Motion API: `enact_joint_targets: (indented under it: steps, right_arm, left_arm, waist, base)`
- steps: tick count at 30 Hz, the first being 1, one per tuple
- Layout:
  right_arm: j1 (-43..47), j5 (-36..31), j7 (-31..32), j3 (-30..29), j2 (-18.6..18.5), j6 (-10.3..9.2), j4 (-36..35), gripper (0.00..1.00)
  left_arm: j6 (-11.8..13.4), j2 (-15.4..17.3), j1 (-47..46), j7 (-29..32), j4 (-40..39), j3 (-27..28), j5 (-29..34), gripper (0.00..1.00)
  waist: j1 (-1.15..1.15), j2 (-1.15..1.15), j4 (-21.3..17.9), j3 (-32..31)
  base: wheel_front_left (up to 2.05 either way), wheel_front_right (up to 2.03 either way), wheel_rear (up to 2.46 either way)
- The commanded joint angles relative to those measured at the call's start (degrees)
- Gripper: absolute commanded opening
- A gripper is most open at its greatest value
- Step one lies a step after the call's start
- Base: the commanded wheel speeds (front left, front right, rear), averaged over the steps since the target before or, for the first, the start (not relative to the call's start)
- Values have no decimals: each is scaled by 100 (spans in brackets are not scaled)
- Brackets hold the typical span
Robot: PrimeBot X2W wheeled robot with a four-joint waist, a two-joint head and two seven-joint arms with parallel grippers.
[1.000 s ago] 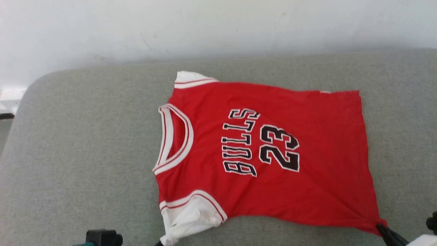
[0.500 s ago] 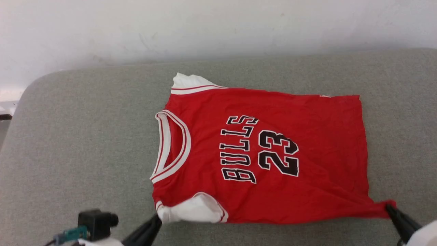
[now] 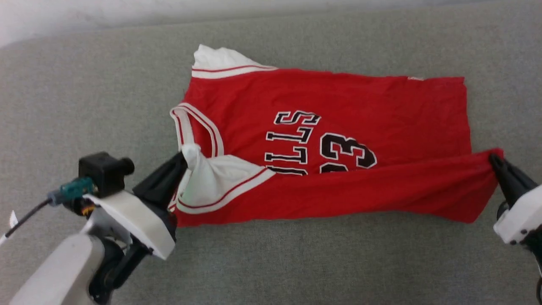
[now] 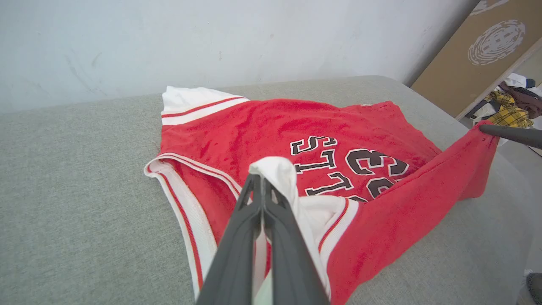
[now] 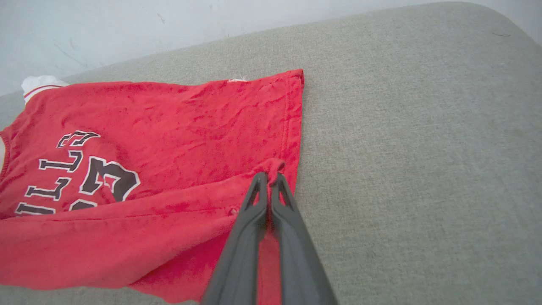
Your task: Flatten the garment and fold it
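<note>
Head view: the garment [image 3: 347, 101] lies on the grey cushion [image 3: 296, 262], near edge lifted; the left gripper [image 3: 181, 163], at nine o'clock, is clamped on the white sleeve [image 3: 207, 178]; the right gripper [image 3: 493, 160], at three o'clock, pinches the hem corner [image 3: 482, 163]; carry both toward twelve o'clock together, edge taut, so the fold lands straight.

Likely a home: grey cushion [image 3: 296, 262], piled clothes [image 4: 513, 111].
</note>
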Motion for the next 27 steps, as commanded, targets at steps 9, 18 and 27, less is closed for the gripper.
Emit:
enact_joint_targets:
  steps: [9, 18, 27]
  right_arm:
    - [-945, -138, -189, 326, -84, -4, 956, 0]
    - [-1190, -18, 67, 651, -189, -4, 1559, 0]
    - [-1105, 154, 197, 635, -277, -4, 1516, 100]
  left_arm:
    - [-261, -234, -745, 87, 997, -145, -46, 0]
    - [-316, -407, -1024, 611, 1840, -444, -178, 0]
    - [-203, -512, -977, 569, 1893, -356, -357, 100]
  waist:
    - [-2, 0, -70, 959]
    - [-2, 0, -24, 1135]
    - [-2, 0, 5, 883]
  base:
    - [0, 0, 0]
    - [0, 0, 0]
    - [0, 0, 0]
